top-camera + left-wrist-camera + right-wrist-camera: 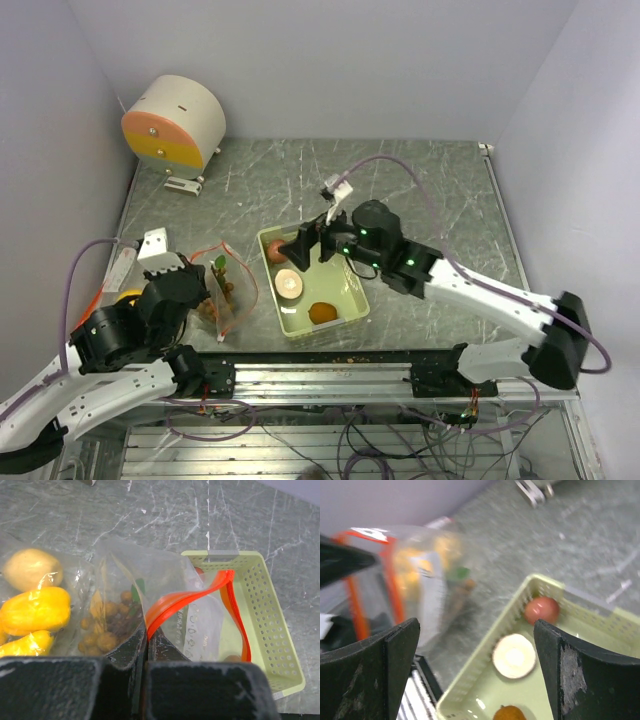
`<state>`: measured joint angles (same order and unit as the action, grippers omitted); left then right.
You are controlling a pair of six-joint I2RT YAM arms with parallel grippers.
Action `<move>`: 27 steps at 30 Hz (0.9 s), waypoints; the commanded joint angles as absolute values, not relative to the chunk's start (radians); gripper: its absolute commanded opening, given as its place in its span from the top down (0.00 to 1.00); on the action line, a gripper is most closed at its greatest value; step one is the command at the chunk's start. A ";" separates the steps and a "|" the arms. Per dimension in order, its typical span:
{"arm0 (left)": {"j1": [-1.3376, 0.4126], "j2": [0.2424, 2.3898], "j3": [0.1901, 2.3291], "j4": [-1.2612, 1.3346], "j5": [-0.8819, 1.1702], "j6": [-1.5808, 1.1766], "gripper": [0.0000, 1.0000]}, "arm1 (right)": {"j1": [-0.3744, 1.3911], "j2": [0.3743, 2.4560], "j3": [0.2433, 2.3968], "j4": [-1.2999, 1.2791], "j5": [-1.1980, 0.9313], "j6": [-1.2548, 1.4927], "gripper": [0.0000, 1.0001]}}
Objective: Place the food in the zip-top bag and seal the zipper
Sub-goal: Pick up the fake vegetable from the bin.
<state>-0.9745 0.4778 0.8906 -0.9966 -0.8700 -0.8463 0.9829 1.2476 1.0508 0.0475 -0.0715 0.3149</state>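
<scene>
From above, the left hand (205,302) is pinched shut on the zip-top bag (230,285), which lies on the surface (420,190) just left of the pale green tray (345,285); the right hand (303,247) hovers over the tray's far end. The left wrist view shows yellow fruits (35,611) and a pear (30,569) in separate plastic, and brown berries (106,639) inside the bag, its edge clamped beside the red zipper (200,591). The right wrist view shows that hand's fingers (385,675) spread wide, holding nothing, above an apple (541,610), a pale round piece (514,656) and an orange fruit (509,713) in the tray.
</scene>
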 commanded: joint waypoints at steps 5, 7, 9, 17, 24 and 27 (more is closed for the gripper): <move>-0.974 0.465 0.875 -0.938 -0.852 -0.854 0.93 | 0.921 1.526 1.008 0.060 -0.060 0.363 0.06; -0.974 0.462 0.864 -0.938 -0.851 -0.856 0.93 | 0.922 1.575 1.006 0.094 -0.092 0.356 0.08; -0.975 0.457 0.861 -0.939 -0.854 -0.856 0.93 | 0.921 1.637 1.008 0.109 -0.116 0.352 0.09; -0.974 0.433 0.872 -0.959 -0.849 -0.856 0.93 | 0.921 1.810 1.020 0.144 -0.116 0.341 0.12; -0.974 0.410 0.874 -0.981 -0.841 -0.868 0.93 | 0.923 1.875 1.020 0.151 -0.082 0.341 0.15; -0.974 0.404 0.871 -0.976 -0.842 -0.866 0.93 | 0.922 1.880 1.007 0.168 -0.084 0.344 0.26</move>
<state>-0.9741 0.4191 0.8665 -0.9752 -0.8474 -0.8562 0.9222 1.8599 1.0115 0.1429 -0.0986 0.3470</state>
